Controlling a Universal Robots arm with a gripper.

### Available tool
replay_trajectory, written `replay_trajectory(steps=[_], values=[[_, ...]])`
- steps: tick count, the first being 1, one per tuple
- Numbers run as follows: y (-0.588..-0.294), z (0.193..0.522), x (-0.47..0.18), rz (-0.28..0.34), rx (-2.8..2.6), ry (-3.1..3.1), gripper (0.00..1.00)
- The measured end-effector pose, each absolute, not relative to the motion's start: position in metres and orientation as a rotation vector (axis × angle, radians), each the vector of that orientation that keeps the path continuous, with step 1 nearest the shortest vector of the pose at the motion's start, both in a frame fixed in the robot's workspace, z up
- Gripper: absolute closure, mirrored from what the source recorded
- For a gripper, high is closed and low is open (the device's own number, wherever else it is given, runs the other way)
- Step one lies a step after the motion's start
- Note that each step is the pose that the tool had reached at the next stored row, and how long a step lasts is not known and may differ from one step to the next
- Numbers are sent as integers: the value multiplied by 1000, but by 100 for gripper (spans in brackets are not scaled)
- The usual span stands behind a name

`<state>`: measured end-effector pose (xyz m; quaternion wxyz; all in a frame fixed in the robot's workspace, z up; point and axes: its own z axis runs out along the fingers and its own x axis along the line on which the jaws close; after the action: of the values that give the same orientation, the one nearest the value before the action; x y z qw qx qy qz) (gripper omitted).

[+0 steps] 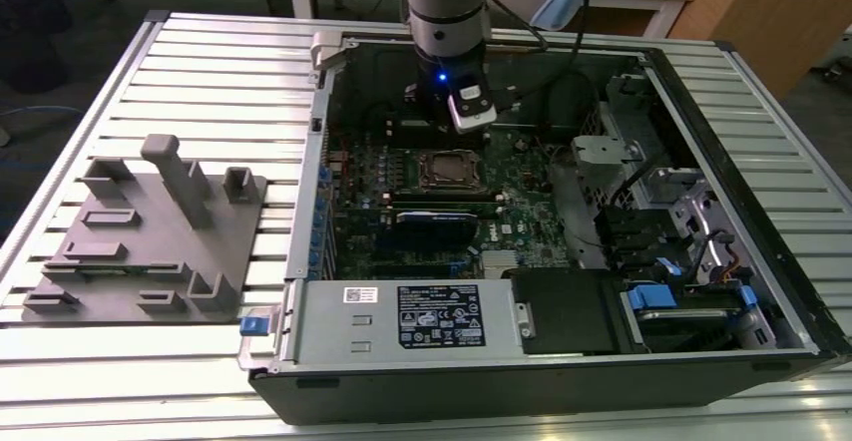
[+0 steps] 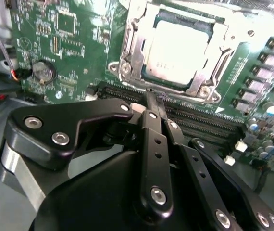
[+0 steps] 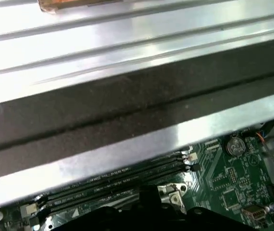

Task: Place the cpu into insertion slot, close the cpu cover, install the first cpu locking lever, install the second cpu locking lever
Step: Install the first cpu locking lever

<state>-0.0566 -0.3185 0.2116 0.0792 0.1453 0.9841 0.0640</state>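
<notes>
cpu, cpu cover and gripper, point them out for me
cpu (image 2: pixel 178 50), second wrist view, middle of its silver top.
cpu cover (image 2: pixel 130 53), second wrist view, one side bar of the metal frame.
gripper (image 2: pixel 155 96), second wrist view, tips of its black fingers.

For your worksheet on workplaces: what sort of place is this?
Probably a robotics lab or test bench: an open computer case lies on a slatted metal table, beside a grey fixture, with a robot arm over it.

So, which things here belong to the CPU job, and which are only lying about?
For the job:
- cpu, in the insertion slot
- cpu cover, around it
- tool, near the socket

Lying about:
- grey fixture plate
- round coin battery
- power supply
</notes>
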Motion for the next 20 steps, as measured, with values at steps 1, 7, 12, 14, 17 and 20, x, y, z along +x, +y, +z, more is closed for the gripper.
replay_trajectory(steps=[1, 7, 12, 14, 17, 20], values=[[-318, 212, -57, 166, 433, 2944, 90], [-318, 212, -55, 8, 420, 2949, 90], [-318, 212, -55, 6, 420, 2949, 90], [-318, 211, -55, 4, 421, 2959, 90], [-318, 211, -54, -7, 428, 3010, 90], [-318, 211, -54, -11, 430, 3026, 90]])
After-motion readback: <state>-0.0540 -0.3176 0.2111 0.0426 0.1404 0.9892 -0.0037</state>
